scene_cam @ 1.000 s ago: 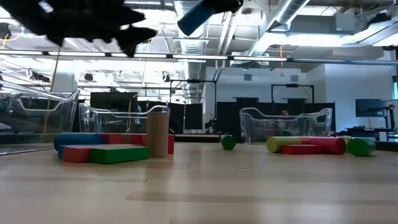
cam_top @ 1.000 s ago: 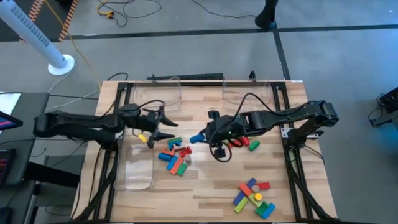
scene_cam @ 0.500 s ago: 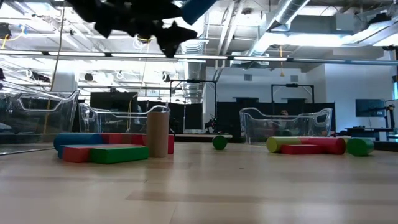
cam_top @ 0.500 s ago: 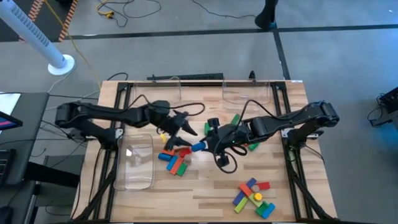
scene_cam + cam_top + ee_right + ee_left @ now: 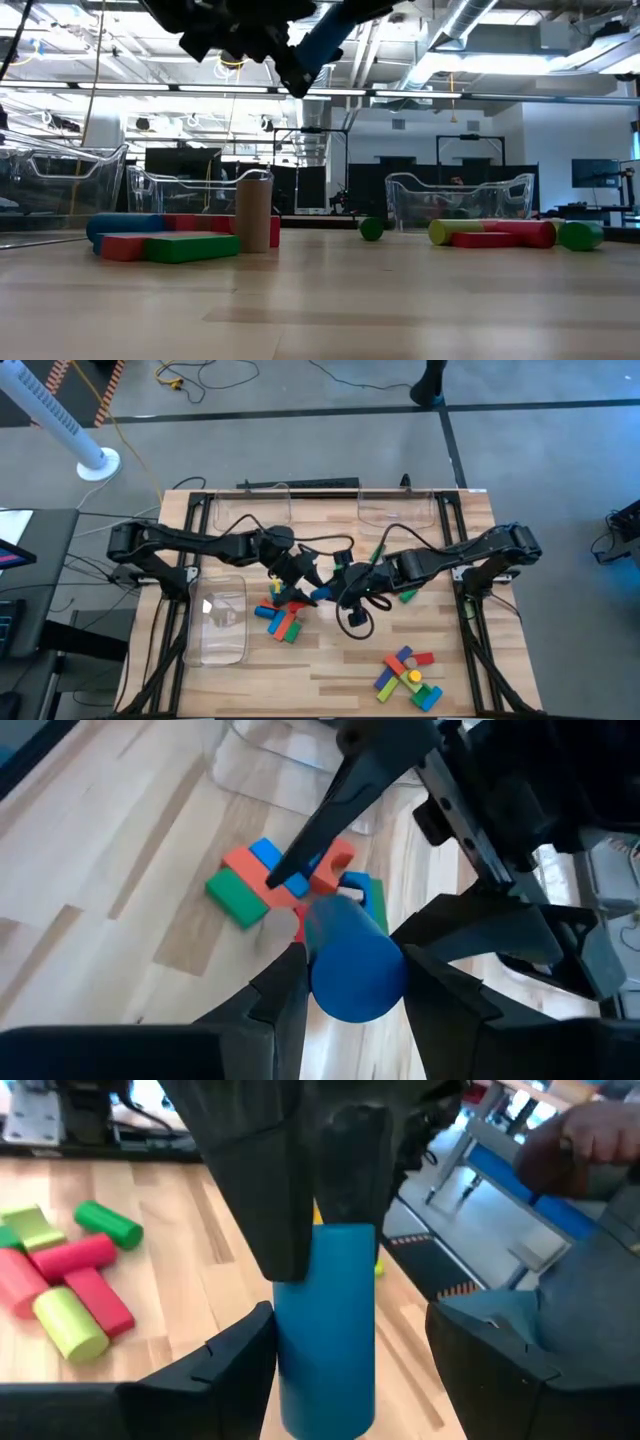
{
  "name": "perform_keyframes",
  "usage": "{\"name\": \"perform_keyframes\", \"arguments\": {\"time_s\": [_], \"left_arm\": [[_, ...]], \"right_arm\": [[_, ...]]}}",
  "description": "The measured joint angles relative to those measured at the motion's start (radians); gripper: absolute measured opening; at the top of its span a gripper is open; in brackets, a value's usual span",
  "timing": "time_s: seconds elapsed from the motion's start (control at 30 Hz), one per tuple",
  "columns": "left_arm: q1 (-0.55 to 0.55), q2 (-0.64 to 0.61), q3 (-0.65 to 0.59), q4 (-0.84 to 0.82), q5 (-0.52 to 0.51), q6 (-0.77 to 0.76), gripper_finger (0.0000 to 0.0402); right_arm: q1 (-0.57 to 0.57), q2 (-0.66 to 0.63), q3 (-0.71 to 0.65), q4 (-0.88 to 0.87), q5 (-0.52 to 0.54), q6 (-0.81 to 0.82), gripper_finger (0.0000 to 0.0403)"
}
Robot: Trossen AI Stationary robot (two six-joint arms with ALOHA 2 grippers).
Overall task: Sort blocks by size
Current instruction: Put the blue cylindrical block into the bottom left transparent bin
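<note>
The right claw (image 5: 345,982) held a blue cylinder (image 5: 352,962) above the table (image 5: 330,660) (near its middle). The left claw (image 5: 350,1380) stood wide open around the cylinder's other end, gripping nothing.

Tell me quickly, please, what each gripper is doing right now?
Left gripper: open, fingers either side of the blue cylinder, not closed on it.
Right gripper: shut on the blue cylinder, held above the table.

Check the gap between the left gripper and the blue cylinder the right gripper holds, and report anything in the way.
Nothing visible blocks it. The right gripper holds the blue cylinder in the air above the table's middle, and the left gripper stands open with a finger on either side of it. Only air shows between the left fingers and the cylinder.
</note>
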Motion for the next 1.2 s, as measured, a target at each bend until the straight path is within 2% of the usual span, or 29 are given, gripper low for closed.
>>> {"name": "perform_keyframes", "arguments": {"time_s": [0.1,0.43,0.6,0.87,1.2], "left_arm": [[0.005,0.000,0.014,-0.054,0.002,0.015,0.0247],[0.004,0.000,0.017,-0.075,-0.034,0.023,0.0242],[0.000,0.011,0.016,-0.080,-0.060,0.031,0.0207],[0.001,0.009,0.016,-0.080,-0.063,0.061,0.0126],[0.001,0.008,0.017,-0.115,-0.064,0.069,0.0128]], "right_arm": [[0.000,0.002,0.000,-0.012,0.001,0.000,0.0168],[0.001,0.002,0.000,0.011,0.023,-0.007,0.0165],[0.001,0.002,0.000,0.028,0.024,-0.023,0.0164],[0.002,0.002,0.000,0.019,0.022,-0.017,0.0165],[0.002,0.003,0.000,0.016,0.023,-0.007,0.0169]]}}
